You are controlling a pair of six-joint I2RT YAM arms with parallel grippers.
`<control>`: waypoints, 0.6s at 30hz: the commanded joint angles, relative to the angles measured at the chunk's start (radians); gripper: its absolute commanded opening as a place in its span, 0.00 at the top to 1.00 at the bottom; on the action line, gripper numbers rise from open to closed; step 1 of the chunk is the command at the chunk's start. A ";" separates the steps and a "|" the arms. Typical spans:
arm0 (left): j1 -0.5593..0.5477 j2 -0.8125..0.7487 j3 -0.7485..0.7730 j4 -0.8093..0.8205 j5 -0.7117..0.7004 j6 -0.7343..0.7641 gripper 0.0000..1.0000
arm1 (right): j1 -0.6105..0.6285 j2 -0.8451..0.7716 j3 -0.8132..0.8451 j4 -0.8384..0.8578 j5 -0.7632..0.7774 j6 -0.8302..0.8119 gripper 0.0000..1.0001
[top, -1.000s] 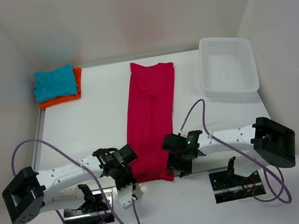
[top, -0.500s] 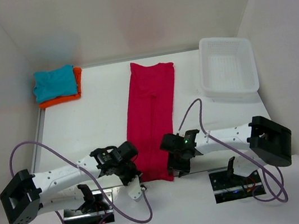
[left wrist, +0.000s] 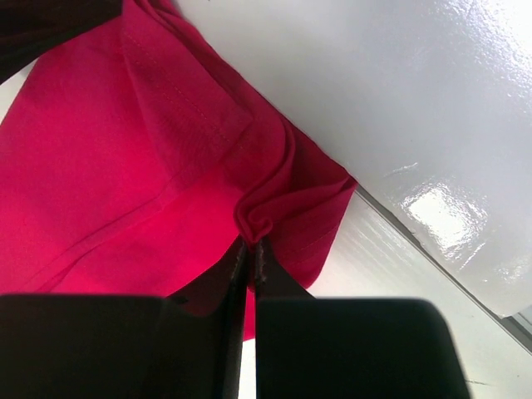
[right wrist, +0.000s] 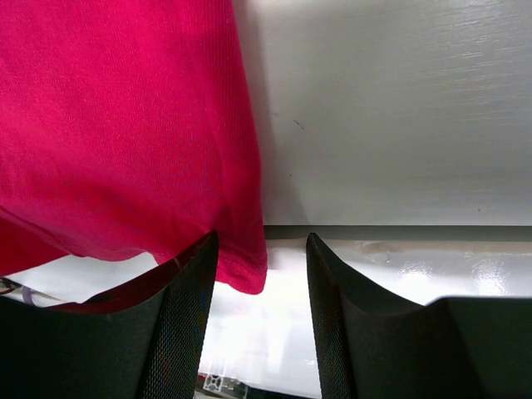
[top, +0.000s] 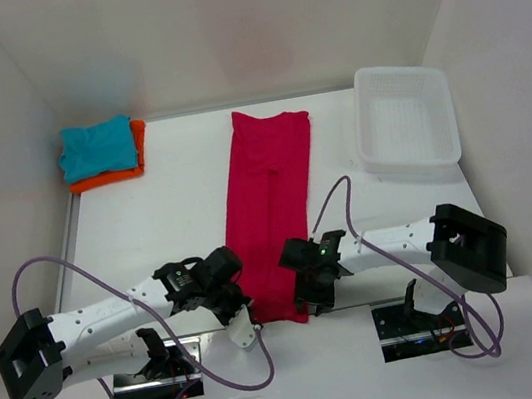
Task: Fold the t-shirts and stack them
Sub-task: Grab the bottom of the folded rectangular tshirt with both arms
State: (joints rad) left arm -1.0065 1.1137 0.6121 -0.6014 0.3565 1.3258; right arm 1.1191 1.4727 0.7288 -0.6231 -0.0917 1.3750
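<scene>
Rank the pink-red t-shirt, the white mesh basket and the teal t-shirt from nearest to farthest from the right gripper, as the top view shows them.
From the right gripper:
1. Pink-red t-shirt, directly beside it, mid-table.
2. White mesh basket, far right corner.
3. Teal t-shirt, far left corner, on top of the orange t-shirt.

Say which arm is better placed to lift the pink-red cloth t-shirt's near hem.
Left. The left gripper is shut on a pinched fold in the hem of the pink-red cloth t-shirt; the right gripper hangs open, fingers straddling the other corner, gripping nothing.
</scene>
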 commanded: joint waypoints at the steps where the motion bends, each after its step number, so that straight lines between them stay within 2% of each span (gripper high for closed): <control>1: 0.003 -0.026 0.021 -0.026 0.024 -0.036 0.98 | 0.045 0.050 0.037 0.281 -0.009 0.085 0.49; 9: 0.003 -0.035 0.012 -0.026 0.033 -0.036 0.98 | 0.079 0.072 0.187 0.103 0.110 0.064 0.49; 18: 0.003 -0.045 -0.006 -0.035 0.033 -0.036 0.98 | 0.088 -0.104 0.189 -0.043 0.242 0.117 0.52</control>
State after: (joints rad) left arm -1.0065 1.0832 0.6117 -0.6182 0.3565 1.3025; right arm 1.1896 1.4368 0.8925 -0.6903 0.0807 1.4380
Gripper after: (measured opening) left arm 0.063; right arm 0.483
